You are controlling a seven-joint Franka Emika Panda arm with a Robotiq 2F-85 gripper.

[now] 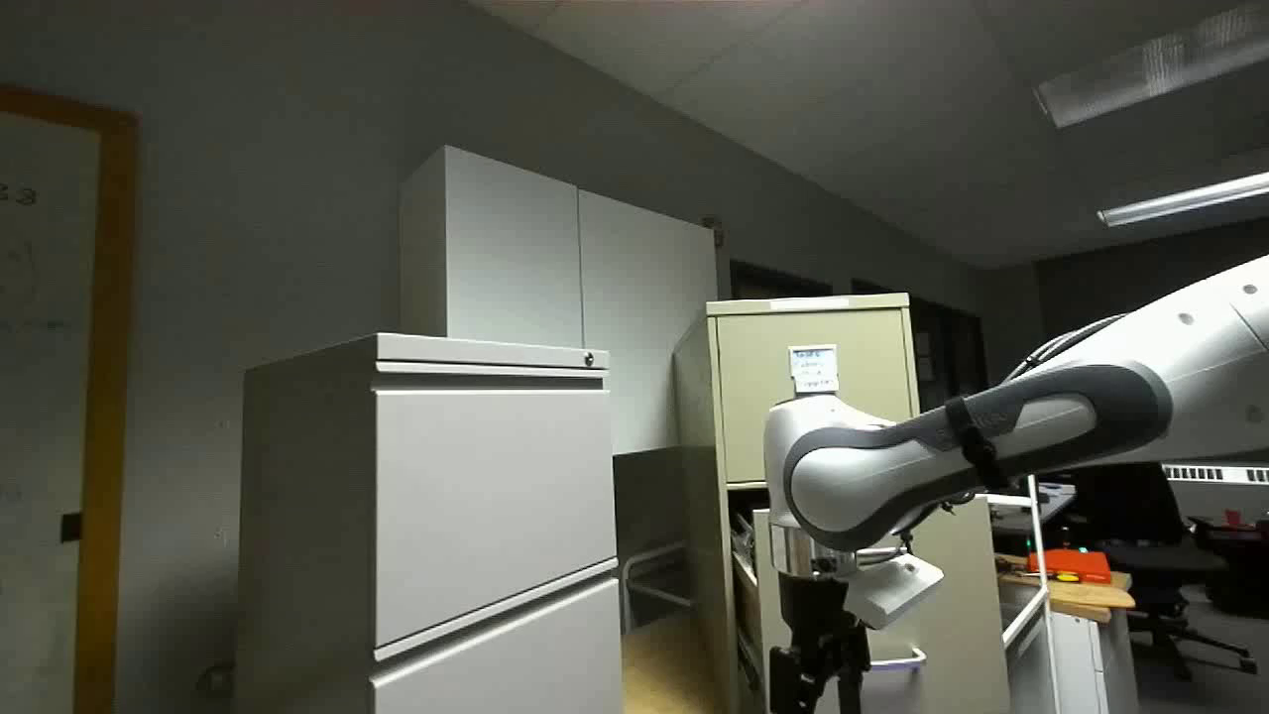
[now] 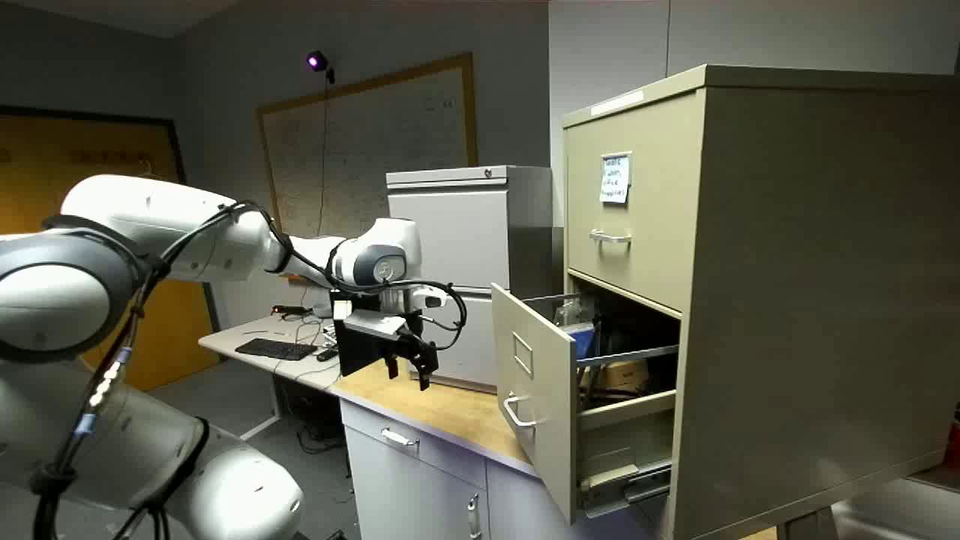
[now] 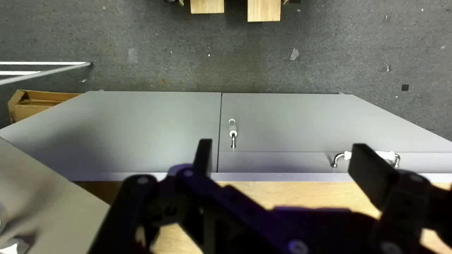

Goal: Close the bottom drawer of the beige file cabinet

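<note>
The two fingers (image 3: 372, 174) of the gripper (image 3: 282, 155) stand wide apart, and they point downward above the wooden counter (image 2: 450, 409). Near to them, but apart, is the bottom drawer (image 2: 549, 401) of the beige file cabinet (image 2: 795, 300): in both exterior views it is pulled out, and its front, with a light handle (image 2: 511, 413), enters also the lower left corner of the wrist view. Inside the drawer one can see a blue object (image 2: 581, 341) and a brown one (image 2: 624, 373). The upper drawer (image 2: 645, 202) is closed and carries a handwritten label (image 2: 615, 180). The white arm (image 2: 142, 214) bears the gripper. Under the counter there is a grey base cabinet (image 3: 275, 120); on the counter stands a grey file cabinet (image 2: 450, 232), its visible drawers closed. Farther away are a table (image 2: 225, 340) with a keyboard (image 2: 275, 349) and, on the wall, a whiteboard (image 2: 367, 150).
</note>
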